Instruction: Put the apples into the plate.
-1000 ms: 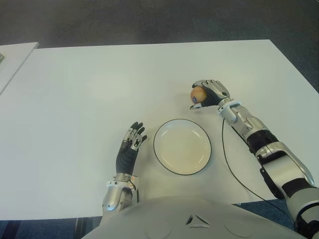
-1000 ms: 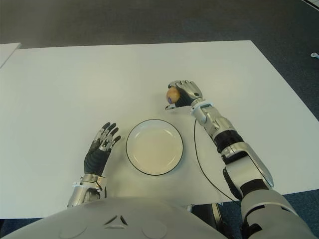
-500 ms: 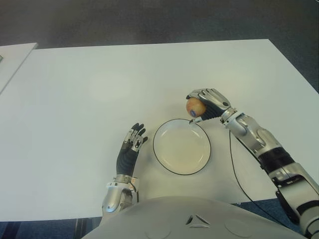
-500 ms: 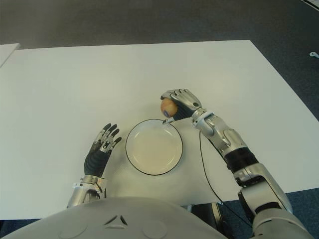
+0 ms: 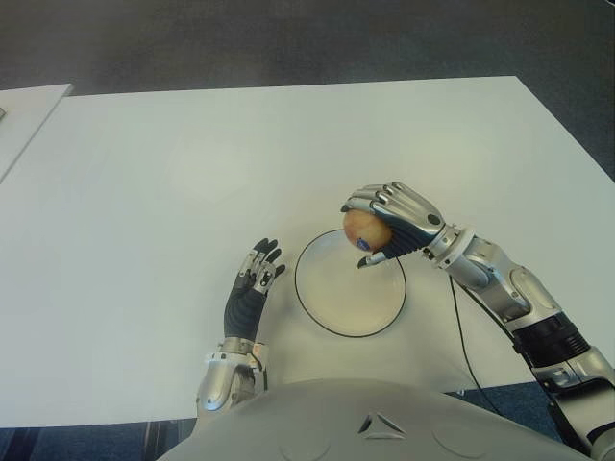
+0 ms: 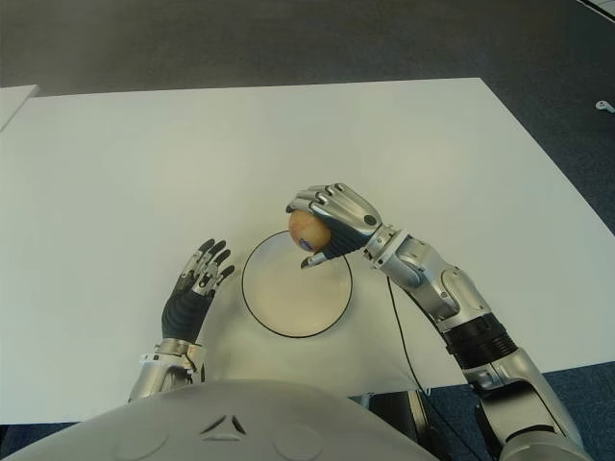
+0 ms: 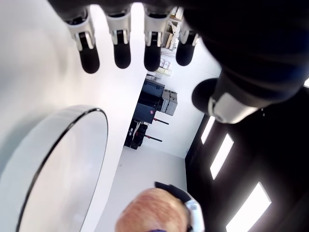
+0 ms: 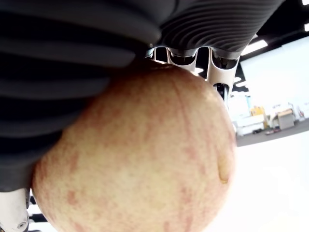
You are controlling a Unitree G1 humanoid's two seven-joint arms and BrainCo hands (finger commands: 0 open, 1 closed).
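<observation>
From my seat I see a broad white table (image 5: 192, 144) filling most of the forward view, its top plain and evenly lit; beyond its far edge lies a dark grey-blue carpeted floor (image 5: 288, 38), which also shows past the right edge and at the near corners; at far left the corner of a second white table (image 5: 29, 110) stands just beside the main one, a narrow gap between them; on the floor at far right lies a small white object (image 6: 603, 106), too small for me to identify; the left wrist view catches a white wall, dark cabinets or equipment (image 7: 149, 108) against it, and bright rectangular ceiling lights (image 7: 222, 154).
</observation>
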